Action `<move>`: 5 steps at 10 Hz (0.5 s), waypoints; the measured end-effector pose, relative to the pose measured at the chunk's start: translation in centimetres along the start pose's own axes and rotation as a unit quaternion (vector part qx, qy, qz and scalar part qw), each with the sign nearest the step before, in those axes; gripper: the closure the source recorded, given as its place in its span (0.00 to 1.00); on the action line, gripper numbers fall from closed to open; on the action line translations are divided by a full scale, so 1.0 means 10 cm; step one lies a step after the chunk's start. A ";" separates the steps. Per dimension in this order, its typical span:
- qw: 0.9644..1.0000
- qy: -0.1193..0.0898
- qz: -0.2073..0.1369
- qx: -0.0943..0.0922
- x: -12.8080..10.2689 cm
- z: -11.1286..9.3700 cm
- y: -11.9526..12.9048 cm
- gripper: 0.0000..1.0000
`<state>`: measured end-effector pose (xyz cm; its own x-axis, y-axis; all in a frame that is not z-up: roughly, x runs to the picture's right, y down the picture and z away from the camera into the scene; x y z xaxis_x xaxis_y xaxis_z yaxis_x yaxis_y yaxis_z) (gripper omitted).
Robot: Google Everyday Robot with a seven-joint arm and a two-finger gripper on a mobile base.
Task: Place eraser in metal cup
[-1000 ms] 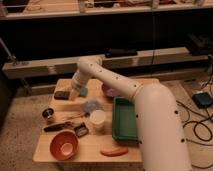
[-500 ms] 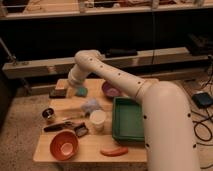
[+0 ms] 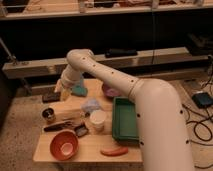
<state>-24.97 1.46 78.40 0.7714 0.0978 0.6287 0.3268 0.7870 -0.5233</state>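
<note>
Camera view: jaws now farther left, holding eraser (image 3: 51, 96).

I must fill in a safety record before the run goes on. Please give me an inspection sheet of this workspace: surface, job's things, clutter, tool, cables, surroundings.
Surface: wooden table, crowded.
Job's things: eraser is held up by the tool at the far left, outside the metal cup, which stands upright nearer the front.
Clutter: orange bowl, white cup, green tray, bluish cup, teal block, purple bowl, black-handled utensil, red sausage-shaped item.
Tool: tool is raised, holding the eraser.
Cables: black cables on the floor, right side.
Surroundings: long shelf behind the table.
</note>
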 end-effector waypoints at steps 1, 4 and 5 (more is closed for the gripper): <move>1.000 -0.004 -0.009 -0.009 -0.06 0.06 0.02 1.00; 0.999 -0.020 -0.020 -0.031 -0.11 0.23 0.08 1.00; 0.999 -0.024 -0.021 -0.037 -0.11 0.28 0.11 1.00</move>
<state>-26.95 3.91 78.75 0.7291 0.0963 0.6776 0.3995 0.7440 -0.5356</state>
